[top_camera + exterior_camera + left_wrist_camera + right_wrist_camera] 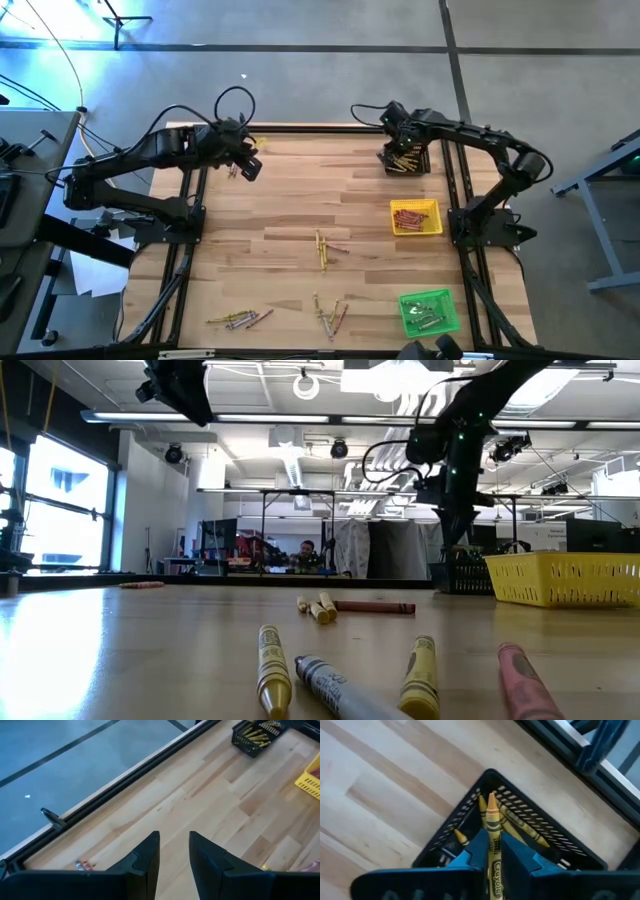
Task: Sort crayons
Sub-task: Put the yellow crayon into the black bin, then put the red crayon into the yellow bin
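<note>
Sorting looks about half done: black tray (405,158), yellow tray (416,218) and green tray (430,311) hold crayons, while loose crayons (322,250) lie mid-table and along the near edge. Right gripper (492,851) pinches a yellow crayon (491,822) over the black tray; left gripper (174,851) waits, fingers narrowly apart, empty.

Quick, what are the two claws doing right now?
Left claw: open, holding nothing.
Right claw: closed on a yellow crayon, over the black tray.

- A robotics lab or workshop: open ceiling (300,420) with ducts and hanging lamps, large windows (50,500) at left.
- Cluttered workbenches (280,565) far behind.
</note>
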